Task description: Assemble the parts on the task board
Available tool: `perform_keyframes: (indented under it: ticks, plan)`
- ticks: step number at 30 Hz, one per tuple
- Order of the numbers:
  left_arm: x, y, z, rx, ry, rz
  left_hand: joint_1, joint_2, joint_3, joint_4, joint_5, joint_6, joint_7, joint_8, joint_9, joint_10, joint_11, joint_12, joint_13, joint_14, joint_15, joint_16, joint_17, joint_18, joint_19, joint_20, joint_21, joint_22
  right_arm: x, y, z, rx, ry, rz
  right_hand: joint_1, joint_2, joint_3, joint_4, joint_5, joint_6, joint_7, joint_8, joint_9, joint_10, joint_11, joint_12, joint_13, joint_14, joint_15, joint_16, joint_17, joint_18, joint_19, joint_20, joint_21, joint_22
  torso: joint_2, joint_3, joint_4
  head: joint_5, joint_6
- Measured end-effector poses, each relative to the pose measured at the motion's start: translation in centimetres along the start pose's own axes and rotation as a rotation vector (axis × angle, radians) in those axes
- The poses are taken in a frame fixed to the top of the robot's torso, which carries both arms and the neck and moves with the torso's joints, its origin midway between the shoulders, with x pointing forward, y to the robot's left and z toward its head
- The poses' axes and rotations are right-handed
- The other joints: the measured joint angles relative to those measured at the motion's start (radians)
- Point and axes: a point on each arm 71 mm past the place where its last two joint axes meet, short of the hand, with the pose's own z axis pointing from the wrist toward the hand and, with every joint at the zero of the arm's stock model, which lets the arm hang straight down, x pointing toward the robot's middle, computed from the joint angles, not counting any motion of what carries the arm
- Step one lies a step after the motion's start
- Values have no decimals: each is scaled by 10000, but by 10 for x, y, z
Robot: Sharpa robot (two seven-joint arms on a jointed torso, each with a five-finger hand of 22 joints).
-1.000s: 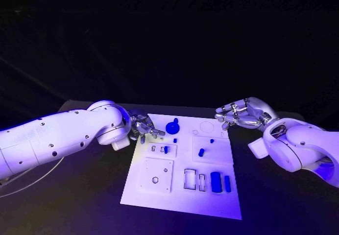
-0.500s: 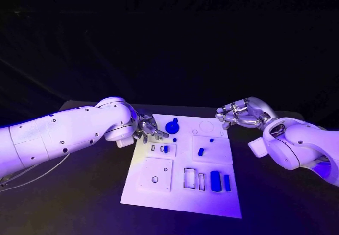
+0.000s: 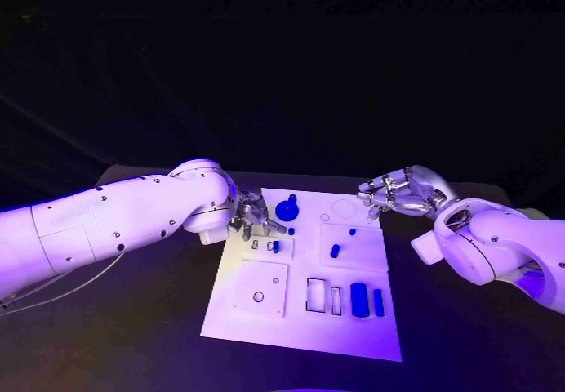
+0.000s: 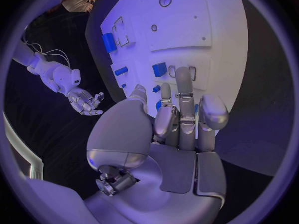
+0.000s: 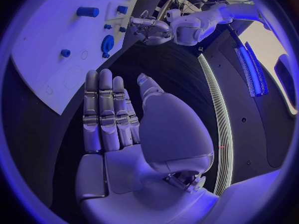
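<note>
The task board (image 3: 309, 304) lies mid-counter, blue parts (image 3: 358, 300) scattered on it. The left hand (image 3: 252, 214), released, hovers at its edge; the right hand (image 3: 398, 194) is empty, fingers loosely curled. A sweeping finger might knock parts loose.

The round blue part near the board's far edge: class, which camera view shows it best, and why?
The head view: the round blue part lies unobstructed on the task board, just beside the left hand. The right wrist view shows it small and at a slant. In the left wrist view, the left hand's fingers mostly cover it.
</note>
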Motion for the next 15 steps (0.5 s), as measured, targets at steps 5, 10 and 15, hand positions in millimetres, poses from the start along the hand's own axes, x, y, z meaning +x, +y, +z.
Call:
perform_keyframes:
  ticks: [5, 10, 15]
  plan:
    - [1, -1, 1, -60, 107, 179, -53, 53, -59, 1, 0, 0, 0, 41, 67, -28, -27, -77, -49, 0, 0, 0, 18, 1, -37, -37, 0, -34, 1, 0, 0, 9, 27, 11, -75, -3, 0, 0, 74, 0, 0, 0, 0, -5, 5, 0, 0, 0, 0, -47, -11, 0, 0, 0, -34, -18, -2, -6, 4, -12, -21]
    - [2, -2, 2, -97, 209, 325, -53, 53, -58, 1, 0, 0, 0, 41, 105, -75, -3, -77, -64, 0, 0, 0, 25, 0, -74, 0, 0, -68, 2, 0, 0, 10, 38, 20, -75, -3, -28, 28, 115, -24, 24, 0, -2, -5, 5, 0, 0, 0, 0, -47, -12, -1, -36, 35, -37, -35, -2, -6, 5, -18, -48]
    - [3, -3, 4, -139, 304, 434, -53, 54, -57, 0, 0, 0, 1, 41, 106, -75, -3, -77, -64, 0, 0, 0, 24, 1, -74, 0, 0, -69, 2, 0, 0, 8, 46, 26, -75, -3, -28, 28, 154, -30, 29, 0, -9, -41, 41, 0, 1, -36, 35, -47, -12, -1, -36, 35, -37, -51, 0, -12, 5, -5, -69]
